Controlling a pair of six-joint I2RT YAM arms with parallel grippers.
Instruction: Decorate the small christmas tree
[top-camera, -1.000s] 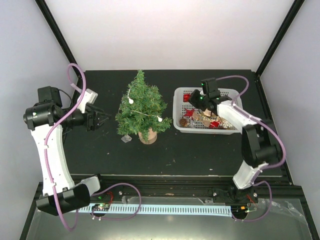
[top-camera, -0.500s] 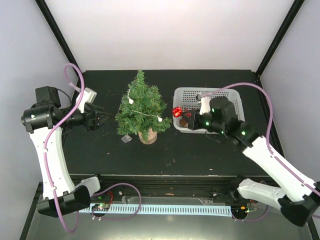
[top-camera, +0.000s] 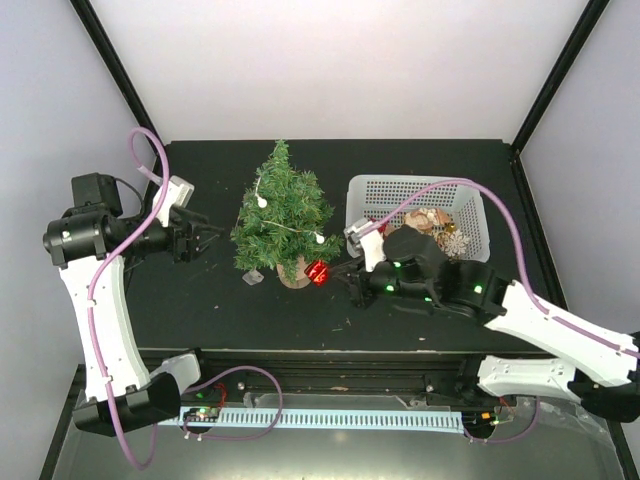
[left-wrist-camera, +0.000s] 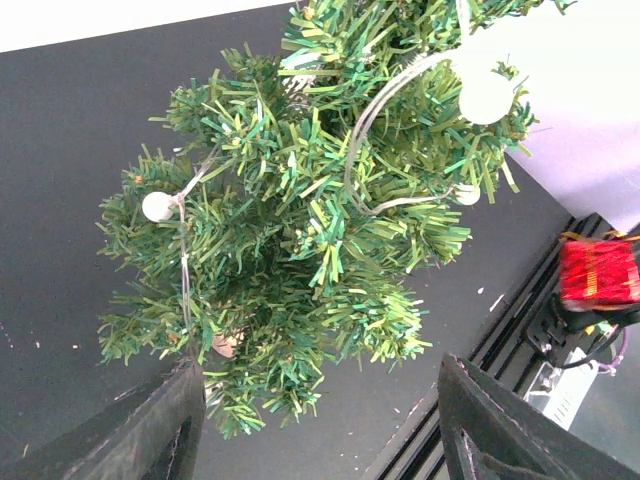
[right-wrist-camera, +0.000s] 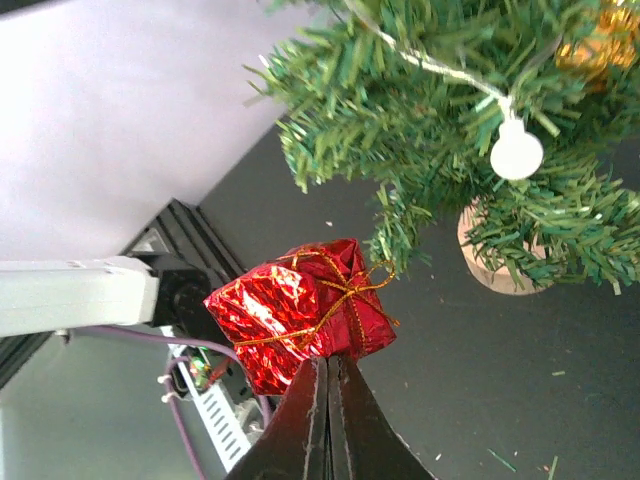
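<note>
The small christmas tree (top-camera: 283, 215) stands on its tan stump (top-camera: 295, 273) at mid-table, strung with a wire of white bulbs. It fills the left wrist view (left-wrist-camera: 320, 200) and shows in the right wrist view (right-wrist-camera: 470, 110). My right gripper (top-camera: 338, 273) is shut on a shiny red gift-box ornament (top-camera: 318, 271) with gold string and holds it beside the stump, low at the tree's right. In the right wrist view (right-wrist-camera: 328, 372) the closed tips pinch the ornament (right-wrist-camera: 300, 312). My left gripper (top-camera: 207, 240) is open and empty, just left of the tree.
A white slatted basket (top-camera: 470, 196) with several ornaments stands right of the tree. A small clear object (top-camera: 252, 277) lies left of the stump. A gold ornament (right-wrist-camera: 600, 45) hangs in the branches. The table's front rail (top-camera: 330, 372) is near the arms.
My right arm has swung from the basket to the left, carrying the red gift-box ornament to the tree's base. The left arm has stayed still.
</note>
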